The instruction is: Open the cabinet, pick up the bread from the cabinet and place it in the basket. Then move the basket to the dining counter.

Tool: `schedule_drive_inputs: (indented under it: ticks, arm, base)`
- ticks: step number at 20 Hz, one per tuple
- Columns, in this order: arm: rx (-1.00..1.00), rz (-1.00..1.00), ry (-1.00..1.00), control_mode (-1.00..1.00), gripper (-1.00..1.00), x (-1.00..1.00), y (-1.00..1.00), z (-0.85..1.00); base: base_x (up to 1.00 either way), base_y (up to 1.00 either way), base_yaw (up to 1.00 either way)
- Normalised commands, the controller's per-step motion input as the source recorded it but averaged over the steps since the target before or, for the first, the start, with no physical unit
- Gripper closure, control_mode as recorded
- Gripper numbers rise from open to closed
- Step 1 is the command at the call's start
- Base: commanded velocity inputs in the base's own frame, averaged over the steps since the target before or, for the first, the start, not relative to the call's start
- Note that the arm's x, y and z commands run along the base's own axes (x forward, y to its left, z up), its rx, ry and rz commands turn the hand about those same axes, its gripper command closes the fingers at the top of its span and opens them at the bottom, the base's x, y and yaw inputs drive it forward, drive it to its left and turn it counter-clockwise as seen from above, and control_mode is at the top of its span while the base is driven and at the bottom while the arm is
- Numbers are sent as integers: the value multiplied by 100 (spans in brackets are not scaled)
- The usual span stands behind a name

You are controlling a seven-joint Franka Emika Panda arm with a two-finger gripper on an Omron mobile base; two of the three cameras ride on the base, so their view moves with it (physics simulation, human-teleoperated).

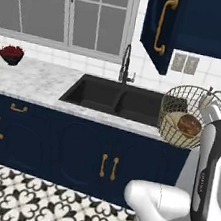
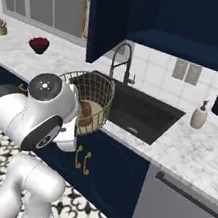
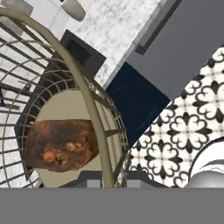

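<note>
The tan wire basket (image 1: 177, 100) hangs tilted in the air at the front edge of the sink counter, in front of the basin. The golden-brown bread (image 1: 189, 125) lies inside it on the basket's floor. In the hand view my gripper (image 3: 107, 181) is shut on the basket's rim (image 3: 83, 83), which runs up between the two fingertips, with the bread (image 3: 61, 144) just left of them. From the right base view the basket (image 2: 104, 92) and bread (image 2: 84, 114) sit partly behind my arm. The navy wall cabinet (image 2: 182, 22) stands open, its door (image 1: 159, 24) swung out. The dining counter is out of view.
A black double sink (image 1: 117, 98) with a dark faucet (image 1: 125, 64) is set in the marble counter (image 1: 36, 80). A dark bowl of red fruit (image 1: 11, 55) sits far left. A white soap bottle (image 2: 199, 116) stands right of the sink, above a grey dishwasher front (image 2: 178, 214).
</note>
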Motion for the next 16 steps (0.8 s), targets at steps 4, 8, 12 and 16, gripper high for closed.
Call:
schedule_drive_inputs:
  ticks: [4,8,12,16]
  arm:
    - [0,0,0,100,100,0,0,0]
    - [0,0,0,100,100,0,0,0]
    - [0,0,0,100,100,0,0,0]
    - [0,0,0,100,100,0,0,0]
  base:
    - [0,0,100]
    - [0,0,100]
    - [0,0,100]
    - [18,23,90]
